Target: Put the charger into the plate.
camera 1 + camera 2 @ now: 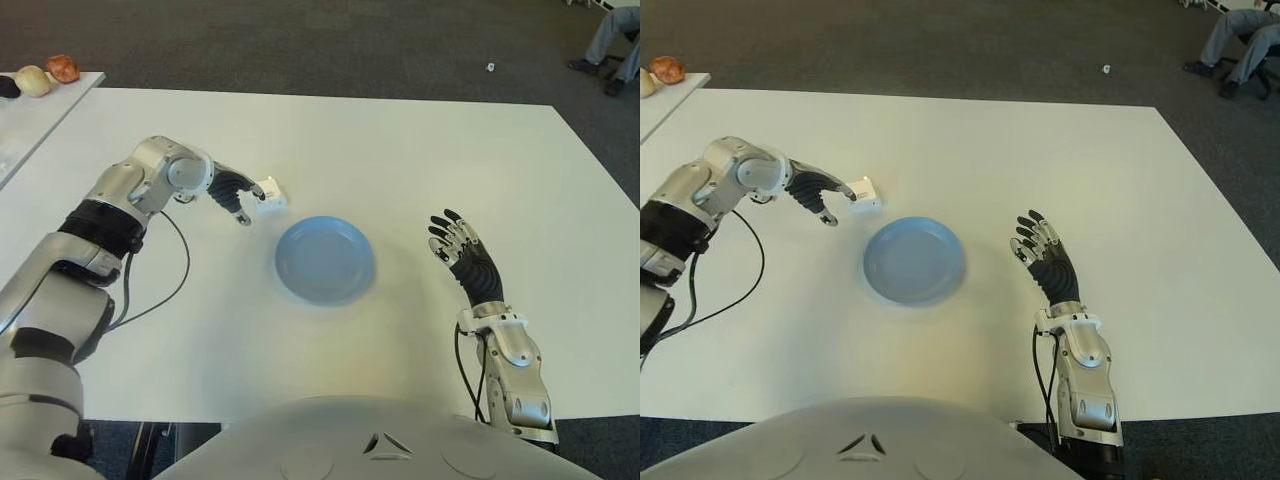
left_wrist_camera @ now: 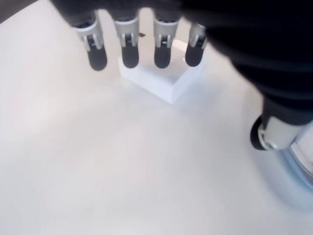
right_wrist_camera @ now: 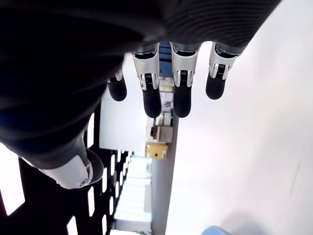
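I have the left hand [image 1: 240, 196] out over the counter [image 1: 420, 150], its fingers spread and holding nothing, with the fingertips [image 2: 130, 55] hanging just above the charger [image 1: 268, 195]. In the left wrist view the four fingers line up over the far top edge of the white block and the thumb stands off to one side, so nothing has closed on it yet; I can't tell whether any tip is touching it.

The charger sits on the counter at about eleven o'clock from the blue plate [image 1: 325, 260], close to its rim but clear of it.

I judge the charger to be a small, rigid plastic cube: light, hard, with smooth faces that could slide under the pads. I would pinch it across two opposite side faces, fingers on the far face and thumb on the near one, low enough that it does not tip or squirt out. It should take a firm squeeze without harm, and the carry toward five o'clock into the plate is short.

The right hand [image 1: 458, 245] shows at three o'clock from the plate, fingers extended and empty.
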Tool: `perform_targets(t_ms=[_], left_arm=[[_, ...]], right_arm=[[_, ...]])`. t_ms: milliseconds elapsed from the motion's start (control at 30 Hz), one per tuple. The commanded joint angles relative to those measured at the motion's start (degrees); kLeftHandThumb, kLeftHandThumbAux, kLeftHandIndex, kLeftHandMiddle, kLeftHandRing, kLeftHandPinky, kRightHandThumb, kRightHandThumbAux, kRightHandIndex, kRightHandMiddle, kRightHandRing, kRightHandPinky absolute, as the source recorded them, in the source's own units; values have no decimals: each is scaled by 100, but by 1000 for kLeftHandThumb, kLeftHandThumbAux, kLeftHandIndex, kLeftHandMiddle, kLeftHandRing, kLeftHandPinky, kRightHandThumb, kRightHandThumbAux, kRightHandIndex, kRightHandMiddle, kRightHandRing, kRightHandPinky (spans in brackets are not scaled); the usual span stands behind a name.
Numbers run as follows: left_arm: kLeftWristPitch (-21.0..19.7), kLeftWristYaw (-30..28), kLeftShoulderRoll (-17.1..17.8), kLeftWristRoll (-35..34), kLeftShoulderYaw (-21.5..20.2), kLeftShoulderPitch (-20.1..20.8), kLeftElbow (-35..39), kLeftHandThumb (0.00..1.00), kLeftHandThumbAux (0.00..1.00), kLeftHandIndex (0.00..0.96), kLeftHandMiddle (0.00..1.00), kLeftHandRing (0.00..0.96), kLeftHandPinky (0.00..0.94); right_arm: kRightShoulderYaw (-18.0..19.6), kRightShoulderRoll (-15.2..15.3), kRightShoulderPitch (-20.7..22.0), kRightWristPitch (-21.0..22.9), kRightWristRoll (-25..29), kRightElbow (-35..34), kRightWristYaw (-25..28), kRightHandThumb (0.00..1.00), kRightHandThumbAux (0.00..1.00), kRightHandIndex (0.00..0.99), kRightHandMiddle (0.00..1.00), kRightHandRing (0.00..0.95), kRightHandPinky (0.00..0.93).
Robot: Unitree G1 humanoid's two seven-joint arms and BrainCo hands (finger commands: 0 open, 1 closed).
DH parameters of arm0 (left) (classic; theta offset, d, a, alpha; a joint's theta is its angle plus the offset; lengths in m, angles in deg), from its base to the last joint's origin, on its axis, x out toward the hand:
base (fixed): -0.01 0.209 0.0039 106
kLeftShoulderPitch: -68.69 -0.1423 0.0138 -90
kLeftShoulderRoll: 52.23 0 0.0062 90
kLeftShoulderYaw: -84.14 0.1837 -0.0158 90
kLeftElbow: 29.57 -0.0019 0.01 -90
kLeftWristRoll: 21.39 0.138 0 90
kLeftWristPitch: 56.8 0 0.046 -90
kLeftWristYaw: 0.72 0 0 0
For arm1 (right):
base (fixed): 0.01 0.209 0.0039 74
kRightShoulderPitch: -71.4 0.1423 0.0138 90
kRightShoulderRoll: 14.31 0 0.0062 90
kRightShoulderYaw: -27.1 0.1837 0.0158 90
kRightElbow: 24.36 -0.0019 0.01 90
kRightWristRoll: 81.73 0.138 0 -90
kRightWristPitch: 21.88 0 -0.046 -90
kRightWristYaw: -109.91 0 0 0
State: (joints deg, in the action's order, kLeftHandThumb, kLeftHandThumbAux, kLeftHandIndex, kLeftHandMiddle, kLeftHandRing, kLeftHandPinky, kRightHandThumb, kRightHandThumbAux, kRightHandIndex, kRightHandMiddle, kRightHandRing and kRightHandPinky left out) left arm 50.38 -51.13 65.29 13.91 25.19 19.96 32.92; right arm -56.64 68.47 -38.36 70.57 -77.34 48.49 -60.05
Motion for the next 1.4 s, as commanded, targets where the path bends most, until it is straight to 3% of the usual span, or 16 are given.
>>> perform_targets(t_ms=[33,433,667,900,1233,1367,1400], left_arm=[[35,-186,138,-109,-130,-210,275,0,484,0,4,7,20],[275,-288,457,-329,-426,-501,818,0,502,0,1,14,71],[577,-194,555,-420,-538,-618,941,0,523,0,0,82,303],[517,-345,660,-591,-730,-818,1350,0,555,0,0,132,413],[497,-413,669,-694,-820,-913,1526,0,565,0,0,129,434],[655,-2,625,-542,-906,-971,1544,0,581,0,0,106,399],[780,432,536,-390,-942,-976,1404,0,583,0,0,103,393]], right_arm=[[32,34,35,109,43,6,-2,0,615,41,168,137,90],[52,69,87,100,38,52,-9,0,616,43,173,142,95],[61,74,104,136,28,43,-23,0,620,45,175,146,106],[68,93,116,144,-4,55,-32,0,616,43,173,145,100],[64,107,140,138,-13,106,-52,0,614,44,172,145,99],[68,117,162,140,-21,132,-57,0,614,42,172,146,102],[67,121,169,144,-26,139,-60,0,613,42,172,146,102]])
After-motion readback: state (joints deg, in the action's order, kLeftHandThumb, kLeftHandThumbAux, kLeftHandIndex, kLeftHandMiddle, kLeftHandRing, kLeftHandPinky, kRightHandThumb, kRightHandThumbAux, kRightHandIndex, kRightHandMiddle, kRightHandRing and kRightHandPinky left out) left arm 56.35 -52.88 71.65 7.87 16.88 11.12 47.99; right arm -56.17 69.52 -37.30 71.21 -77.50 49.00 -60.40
